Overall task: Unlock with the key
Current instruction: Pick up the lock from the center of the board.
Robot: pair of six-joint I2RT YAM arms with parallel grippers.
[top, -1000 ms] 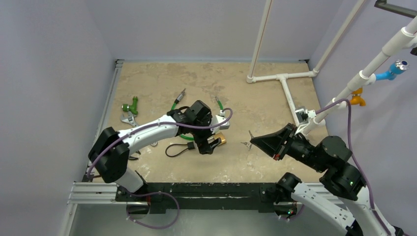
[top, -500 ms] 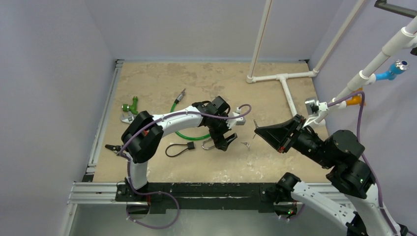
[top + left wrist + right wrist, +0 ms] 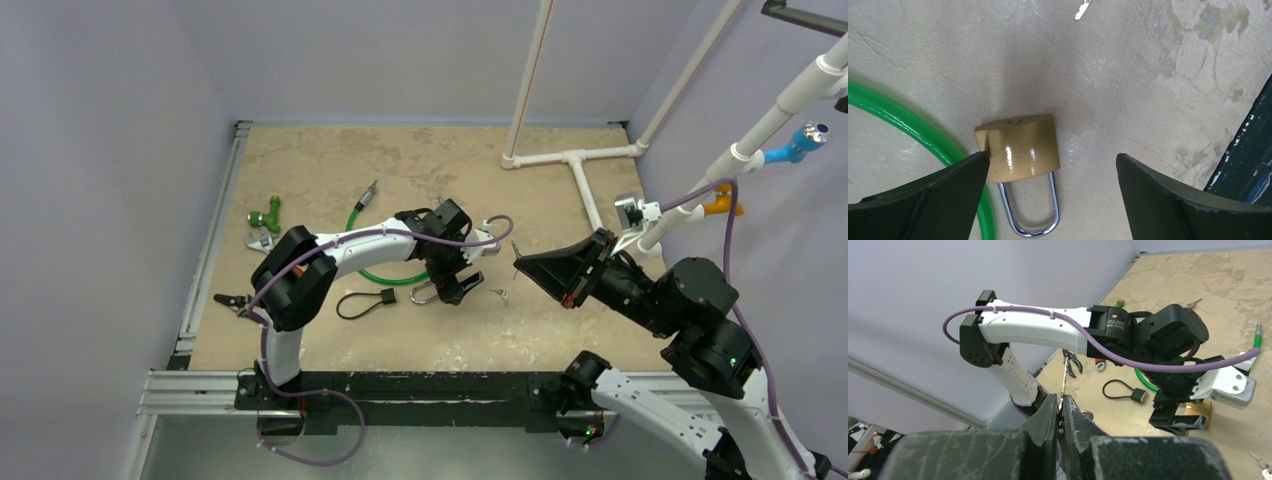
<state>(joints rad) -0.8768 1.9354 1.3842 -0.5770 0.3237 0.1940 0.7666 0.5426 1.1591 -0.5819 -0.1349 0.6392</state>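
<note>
The brass padlock [image 3: 1020,147] lies flat on the table with its steel shackle [image 3: 1030,210] closed and pointing toward the camera. My left gripper [image 3: 1053,157] hangs open just above it, the left finger [image 3: 923,200] close to the lock's edge and the right finger [image 3: 1188,200] well apart from it. In the top view the left gripper [image 3: 447,283] covers most of the padlock [image 3: 424,295]. My right gripper [image 3: 520,262] is shut on a thin silver key [image 3: 1064,380], held in the air to the right of the lock. The key's blade sticks out past the fingertips [image 3: 1048,412].
Spare keys [image 3: 497,294] lie on the table between the grippers. A green cable [image 3: 390,272], a black cable lock [image 3: 365,302], a green fitting [image 3: 266,213], a wrench [image 3: 262,243] and black pliers [image 3: 228,299] lie to the left. White pipework [image 3: 578,165] stands at the back right.
The left arm has swung its open gripper to the right, over the padlock. The right gripper has lifted up and back from the table with the key. Little has moved in the last half second.
</note>
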